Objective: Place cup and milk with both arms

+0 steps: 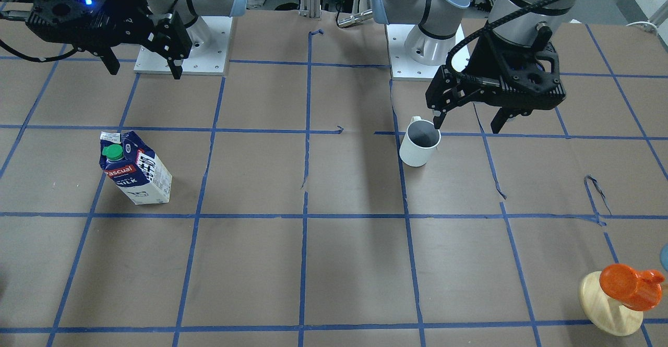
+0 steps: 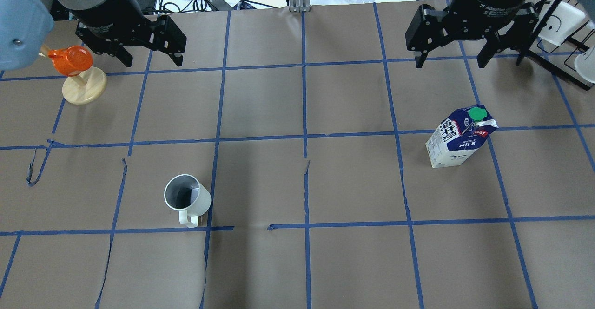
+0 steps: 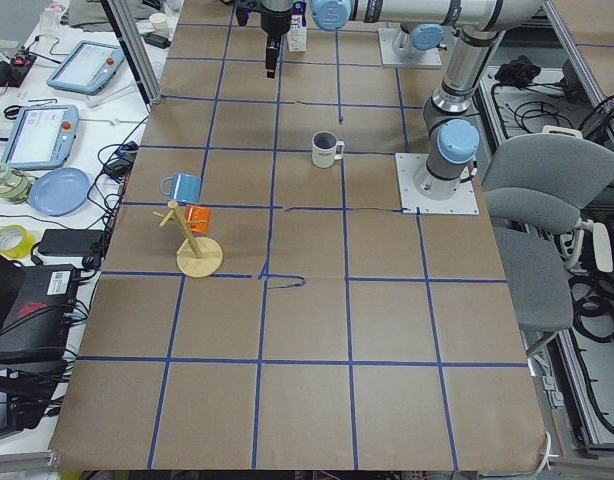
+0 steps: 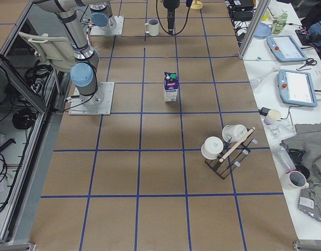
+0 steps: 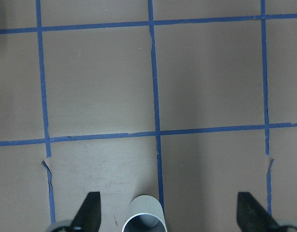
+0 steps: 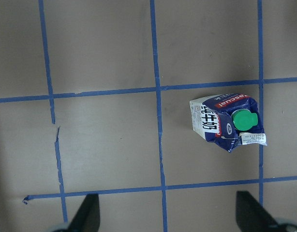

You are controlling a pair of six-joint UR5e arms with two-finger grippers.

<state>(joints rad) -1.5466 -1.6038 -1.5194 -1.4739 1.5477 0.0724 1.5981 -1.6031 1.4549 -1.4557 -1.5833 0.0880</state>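
Observation:
The white cup [image 1: 420, 143] with a dark grey inside stands upright on the brown table, handle toward the robot; it also shows in the overhead view [image 2: 186, 196]. My left gripper [image 1: 466, 126] [image 2: 152, 60] hangs open and empty high above the table. In the left wrist view the cup's rim [image 5: 144, 218] sits at the bottom edge between the open fingers [image 5: 89, 212]. The blue and white milk carton [image 1: 136, 169] [image 2: 458, 137] stands upright with its green cap on top. My right gripper [image 1: 144, 72] [image 2: 450, 62] hangs open and empty above the table. In the right wrist view the carton [image 6: 226, 123] lies ahead and right.
An orange cup on a wooden stand [image 1: 623, 289] [image 2: 76, 74] stands near the table's far left corner, with a blue mug [image 3: 182, 186] hanging on it. A rack with white cups [image 4: 226, 146] stands at the far right. The arms' white base plates [image 1: 182, 49] sit at the robot's edge.

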